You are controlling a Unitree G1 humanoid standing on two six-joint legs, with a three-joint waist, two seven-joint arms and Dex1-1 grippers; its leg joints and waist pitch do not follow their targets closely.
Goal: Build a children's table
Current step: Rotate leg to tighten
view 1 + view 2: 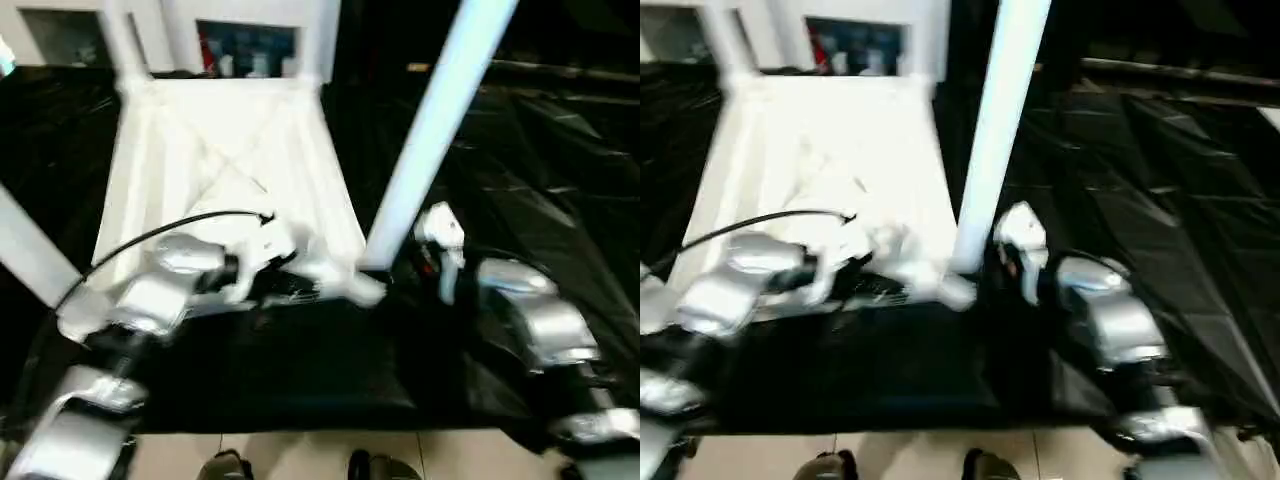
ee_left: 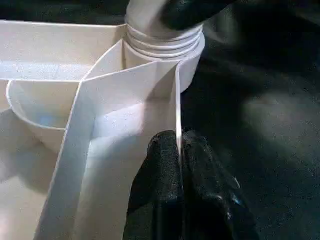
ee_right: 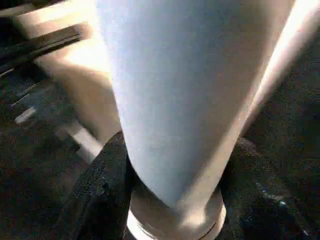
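Black sheeting covered the worktable under the upturned tabletop. At its near right corner socket, the right gripper clasped the upright leg. Close up, the left gripper pinched the tabletop's thin rib beside that socket.

Crinkled glossy black plastic sheeting covers the worktable. Pale beige floor tiles show at its near edge. White glass-door cabinet stands behind.
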